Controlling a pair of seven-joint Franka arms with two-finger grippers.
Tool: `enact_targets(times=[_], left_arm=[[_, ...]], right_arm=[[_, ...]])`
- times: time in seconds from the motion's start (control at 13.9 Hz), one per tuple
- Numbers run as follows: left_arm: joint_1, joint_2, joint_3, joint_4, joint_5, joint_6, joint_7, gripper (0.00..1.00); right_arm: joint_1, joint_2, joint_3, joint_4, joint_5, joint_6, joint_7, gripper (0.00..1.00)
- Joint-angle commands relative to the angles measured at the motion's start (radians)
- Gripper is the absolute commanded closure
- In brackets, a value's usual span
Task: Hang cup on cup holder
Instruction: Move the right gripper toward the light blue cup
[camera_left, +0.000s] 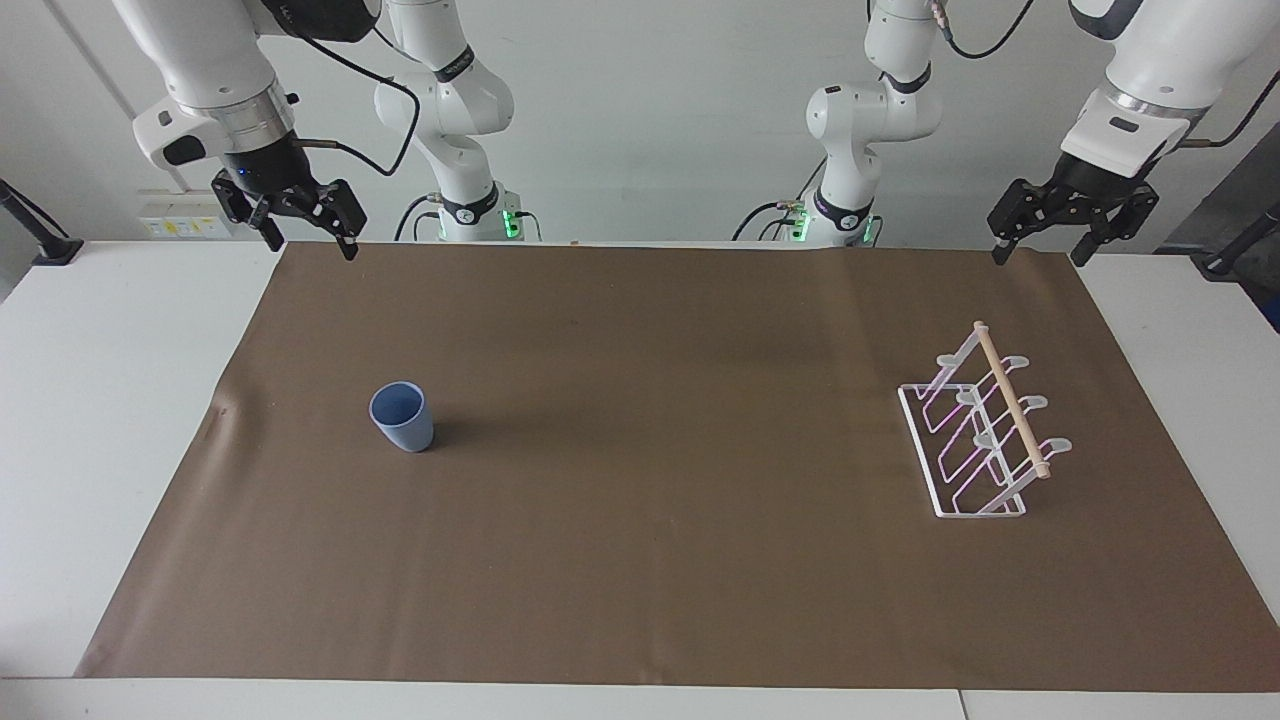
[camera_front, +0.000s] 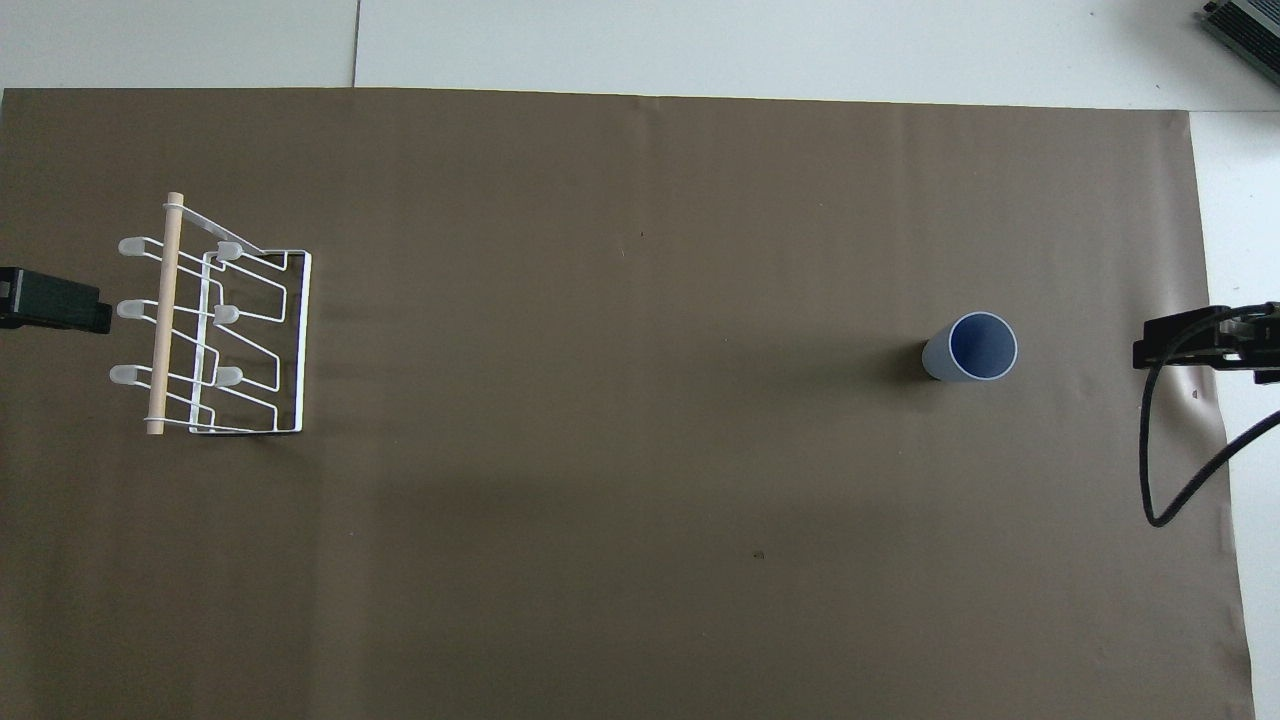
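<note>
A brown paper mat (camera_left: 640, 560) fills mid-frame. The white wire cup holder (camera_left: 985, 432) stands at centre right, the upright light-blue cup (camera_left: 402, 417) centre left. Left gripper (camera_left: 1040, 252) upper right and right gripper (camera_left: 308, 243) upper left hang spread wide, empty.

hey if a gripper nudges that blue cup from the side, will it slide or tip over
The cup stands upright and tapers to a narrower base, so a high nudge would probably tip it. Being round, it would likely roll once down. It looks small and light, so a low push may slide it.
</note>
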Motion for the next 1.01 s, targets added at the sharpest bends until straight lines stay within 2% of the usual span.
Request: enact_targets(times=[0.0, 0.36, 0.72, 0.94], left_arm=[[0.013, -0.020, -0.006, -0.017, -0.003, 0.000, 0.006, 0.00], [0.014, -0.020, -0.006, -0.017, -0.003, 0.000, 0.009, 0.00], [0.014, -0.021, -0.006, -0.017, -0.003, -0.012, 0.009, 0.00], [0.014, -0.021, -0.006, -0.017, -0.003, -0.012, 0.009, 0.00]], right_arm=[[-0.006, -0.010, 0.007, -0.036, 0.007, 0.059, -0.006, 0.00], [-0.012, 0.077, 0.007, -0.036, 0.010, 0.174, -0.109, 0.00], [-0.018, 0.226, 0.007, -0.037, 0.012, 0.295, -0.201, 0.00], [-0.015, 0.243, 0.007, -0.153, 0.030, 0.418, -0.288, 0.00]])
